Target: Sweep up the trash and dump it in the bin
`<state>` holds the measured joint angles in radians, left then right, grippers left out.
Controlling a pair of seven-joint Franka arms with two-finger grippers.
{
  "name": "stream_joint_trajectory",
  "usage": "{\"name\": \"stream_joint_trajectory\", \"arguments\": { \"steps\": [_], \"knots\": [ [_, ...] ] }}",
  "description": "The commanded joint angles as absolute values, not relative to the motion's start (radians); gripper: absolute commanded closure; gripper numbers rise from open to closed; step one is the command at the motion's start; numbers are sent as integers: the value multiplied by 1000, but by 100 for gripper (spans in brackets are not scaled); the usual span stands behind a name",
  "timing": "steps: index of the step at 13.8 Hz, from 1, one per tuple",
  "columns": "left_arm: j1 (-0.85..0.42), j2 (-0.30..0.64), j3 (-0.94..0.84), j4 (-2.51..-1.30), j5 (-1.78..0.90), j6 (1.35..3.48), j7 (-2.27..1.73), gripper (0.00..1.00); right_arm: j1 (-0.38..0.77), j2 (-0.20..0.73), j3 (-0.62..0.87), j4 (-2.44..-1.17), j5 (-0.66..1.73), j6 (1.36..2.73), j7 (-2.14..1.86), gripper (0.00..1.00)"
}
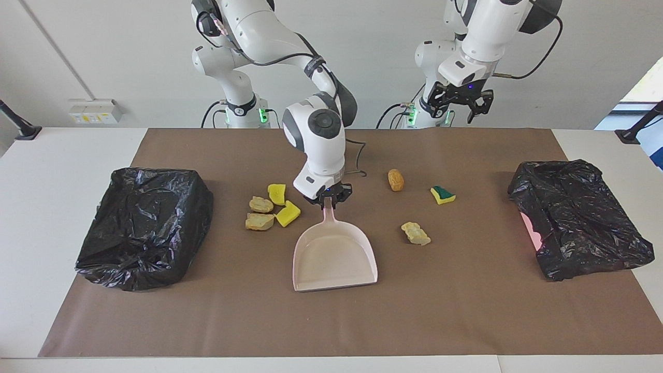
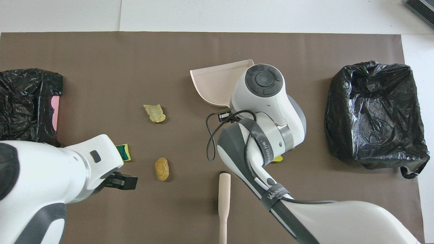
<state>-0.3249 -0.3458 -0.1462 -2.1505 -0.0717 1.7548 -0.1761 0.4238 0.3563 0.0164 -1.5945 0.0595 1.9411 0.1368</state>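
A white table carries a matte brown mat (image 1: 331, 321). At its middle lies a smooth pale pink dustpan (image 1: 335, 259), its flat mouth pointing away from the robots, its long handle running toward them.

The right gripper (image 1: 328, 199) is clamped on that handle.

The left gripper (image 1: 459, 101) hangs spread wide, holding nothing, high over the mat, near the trash on its side.

Trash lies around the dustpan:
- 4 scraps (image 1: 269, 208), spongy yellow and crumbly tan, cluster toward the right arm's end.
- A brown oval lump (image 1: 395, 180), a green-backed wedge (image 1: 442, 195) and a tan lump (image 1: 415, 233) lie toward the left arm's end.

Crinkled black bags (image 1: 145, 225) sit at both ends.
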Motion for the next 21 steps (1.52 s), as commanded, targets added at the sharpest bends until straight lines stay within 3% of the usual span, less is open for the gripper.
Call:
{"name": "stream_joint_trajectory", "arguments": {
  "steps": [1, 5, 8, 11, 16, 18, 19, 20, 21],
  "knots": [
    [-454, -368, -132, -2256, -139, 1882, -294, 0, 358, 261, 25, -1612, 81, 1858, -120, 100],
    [-693, -313, -132, -2354, -140, 2064, -541, 0, 256, 227, 25, -1621, 72, 1828, -505, 100],
    [-840, -155, -130, -2358, -140, 2211, -707, 0, 230, 235, 23, -1643, 34, 1832, -787, 100],
    [-928, -92, -130, -2359, -140, 2279, -778, 0, 245, 265, 26, -1643, -151, 1841, -882, 100],
    [-1014, -49, -132, -2372, -140, 2287, -854, 5, 224, 284, 28, -1660, -170, 1853, -1139, 100],
    [-1014, -49, -133, -2372, -140, 2283, -902, 28, 233, 290, 28, -1690, -170, 1867, -1160, 100],
    [-1014, -49, -132, -2370, -140, 2273, -905, 47, 239, 288, 28, -1709, -170, 1885, -1158, 100],
    [-1014, -51, -130, -2365, -140, 2255, -907, 78, 241, 287, 28, -1715, -170, 1888, -1155, 100],
    [-1005, -51, -130, -2359, -140, 2217, -905, 99, 241, 285, 28, -1718, -170, 1891, -1151, 100]
  ]
}}
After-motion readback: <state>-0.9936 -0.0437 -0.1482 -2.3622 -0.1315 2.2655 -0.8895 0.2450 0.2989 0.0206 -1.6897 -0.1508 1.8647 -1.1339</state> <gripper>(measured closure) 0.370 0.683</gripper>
